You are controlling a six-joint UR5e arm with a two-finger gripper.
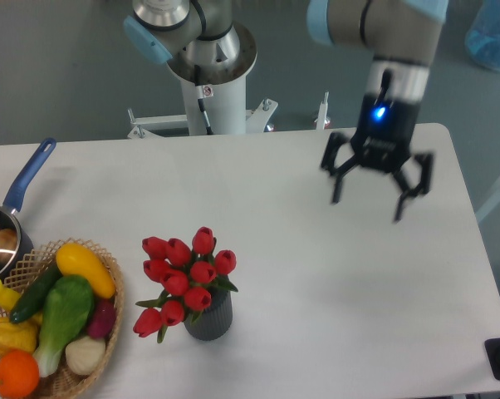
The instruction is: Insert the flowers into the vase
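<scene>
White table (258, 174) over a grey floor, with the robot's base post behind it. The pincer (368, 199) hangs open and empty, a bit blurred. Well off to its lower left, the flowers (183, 278) stand in the vase (208, 320). Further left the basket (51, 332) and pan (9, 224) are cut off by the edge.

A single fixed camera looks down steeply from above the front edge of the white desk (258, 191), facing the arm's pedestal (208, 83) at the far side, set back enough to take in nearly the whole desktop.
</scene>
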